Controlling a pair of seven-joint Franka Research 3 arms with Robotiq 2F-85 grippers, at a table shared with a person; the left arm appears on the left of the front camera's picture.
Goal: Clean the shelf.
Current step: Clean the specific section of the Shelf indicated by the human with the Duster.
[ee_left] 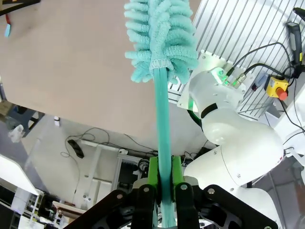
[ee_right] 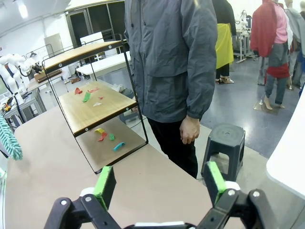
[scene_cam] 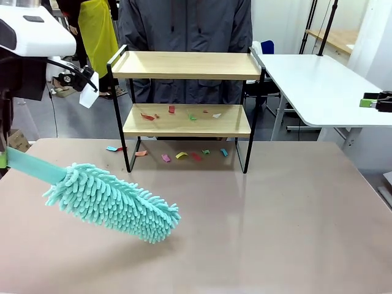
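- The shelf (scene_cam: 187, 119) stood at the far side of the table (scene_cam: 275, 214), near the middle, just in front of a person (scene_cam: 184, 24).
- Its long side ran from left to right across the front view. Its open front faced the robot.
- It stood upright, with 2 wooden boards, 1 above the other.
- The top board looked bare.
- The low board had little paper scraps (scene_cam: 184, 114) on it, red, green and white.
- More scraps (scene_cam: 184, 155) lay on the table under the shelf and just to the left of it.
- So I think the cleaning had hardly begun. The low board was not yet swept, and the bits on the table were not picked up.
- The left gripper (ee_left: 165, 174) was clamped tight on the handle of a fluffy teal duster (scene_cam: 116, 202).
- The duster hung over the near left part of the table, well apart from the shelf. Its soft head pointed to the right and a bit down.
- The right gripper (ee_right: 159, 183) had its fingers wide apart and held nothing. It was off to the right side, away from the shelf.
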